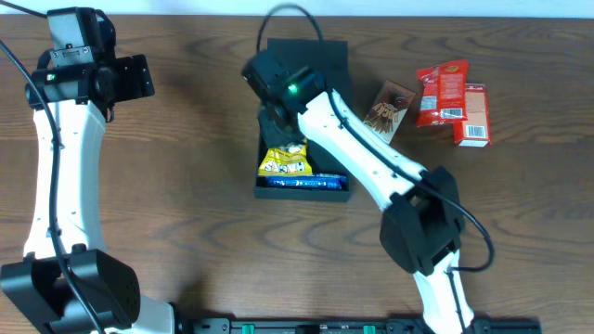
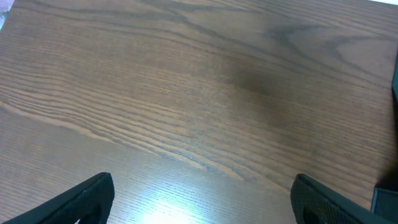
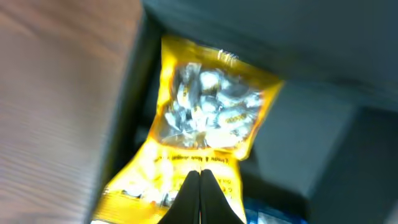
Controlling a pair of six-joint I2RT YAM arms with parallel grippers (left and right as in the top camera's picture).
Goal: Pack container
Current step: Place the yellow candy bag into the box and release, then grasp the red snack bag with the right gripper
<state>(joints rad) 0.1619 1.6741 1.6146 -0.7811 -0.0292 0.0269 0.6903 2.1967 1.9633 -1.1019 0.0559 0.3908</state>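
The container [image 1: 327,54] is a black box near the table's middle, its flap lid open at the far side; its dark inside shows in the right wrist view [image 3: 311,143]. A yellow snack packet [image 1: 285,164] [image 3: 211,118] and a blue packet [image 1: 306,182] [image 3: 267,214] lie in it. My right gripper [image 1: 282,141] [image 3: 200,173] points down into the box, its fingers pressed together over the yellow packet. My left gripper [image 1: 130,77] [image 2: 202,199] is open and empty over bare wood at the far left.
To the right of the box lie a brown packet [image 1: 388,109], a red packet [image 1: 441,93] and a small red-and-white carton [image 1: 473,116]. The right arm crosses the box's right side.
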